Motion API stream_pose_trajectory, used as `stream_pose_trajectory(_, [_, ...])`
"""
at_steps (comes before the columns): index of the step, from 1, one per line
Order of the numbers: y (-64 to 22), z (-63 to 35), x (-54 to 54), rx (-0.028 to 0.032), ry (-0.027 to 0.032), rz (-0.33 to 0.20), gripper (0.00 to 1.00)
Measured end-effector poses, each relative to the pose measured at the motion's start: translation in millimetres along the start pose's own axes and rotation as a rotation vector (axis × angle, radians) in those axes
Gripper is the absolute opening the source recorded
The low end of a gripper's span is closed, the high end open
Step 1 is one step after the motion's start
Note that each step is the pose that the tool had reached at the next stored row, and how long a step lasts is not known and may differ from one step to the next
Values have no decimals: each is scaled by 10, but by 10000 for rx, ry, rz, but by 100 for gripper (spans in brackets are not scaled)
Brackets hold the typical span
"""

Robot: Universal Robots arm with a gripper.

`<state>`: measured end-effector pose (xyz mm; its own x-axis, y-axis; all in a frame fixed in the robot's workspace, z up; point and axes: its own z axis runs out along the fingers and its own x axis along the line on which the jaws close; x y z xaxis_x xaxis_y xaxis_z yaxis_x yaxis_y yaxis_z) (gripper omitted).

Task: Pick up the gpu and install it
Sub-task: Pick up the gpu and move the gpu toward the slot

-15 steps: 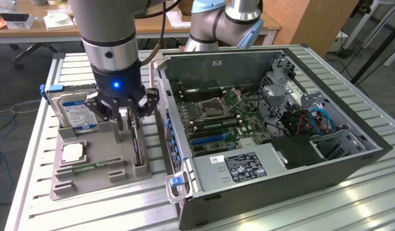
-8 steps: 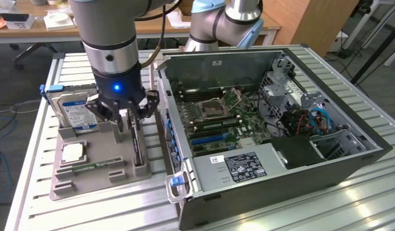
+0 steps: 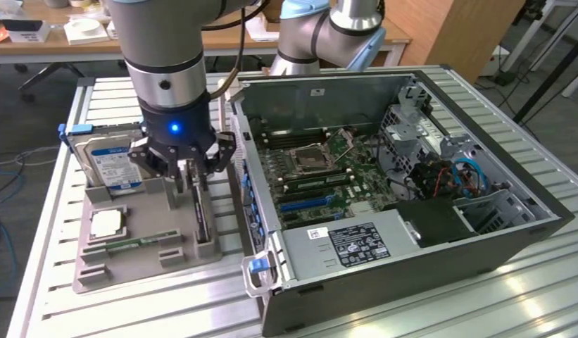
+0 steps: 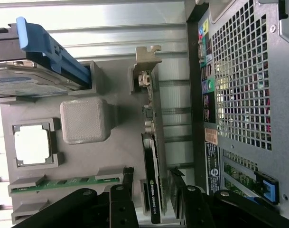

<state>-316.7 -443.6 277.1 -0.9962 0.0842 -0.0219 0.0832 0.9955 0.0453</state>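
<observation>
Claw (image 3: 193, 182) open, fingers (image 4: 127, 186) astride the gpu (image 4: 153, 156), which stands on edge in the grey holder (image 3: 129, 271) directly beneath the claw, presumably so both faces can be pinched; not yet gripped.
</observation>
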Motion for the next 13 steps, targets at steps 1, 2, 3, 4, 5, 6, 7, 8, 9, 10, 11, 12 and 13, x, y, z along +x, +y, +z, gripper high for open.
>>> stream_pose_trajectory(1, [-1,9,0,1,0,0,43])
stream_pose_trajectory(2, [-2,20,1,1,1,0,43])
stream_pose_trajectory(3, [-3,32,1,0,1,0,43])
stream_pose_trajectory(4, [-3,45,1,0,1,0,43])
stream_pose_trajectory(5, [-4,58,1,0,0,0,43])
stream_pose_trajectory(6, [-4,69,1,1,1,-1,43])
stream_pose_trajectory(7, [-5,79,2,1,1,0,43])
stream_pose_trajectory(8, [-5,88,2,1,1,0,43])
stream_pose_trajectory(9, [-6,97,2,1,1,-1,43])
stream_pose_trajectory(10, [-6,105,2,1,2,-1,43])
stream_pose_trajectory(11, [-7,115,2,1,1,-1,43])
stream_pose_trajectory(12, [-7,123,3,0,1,-1,43])
stream_pose_trajectory(13, [-7,131,3,1,1,-1,43])
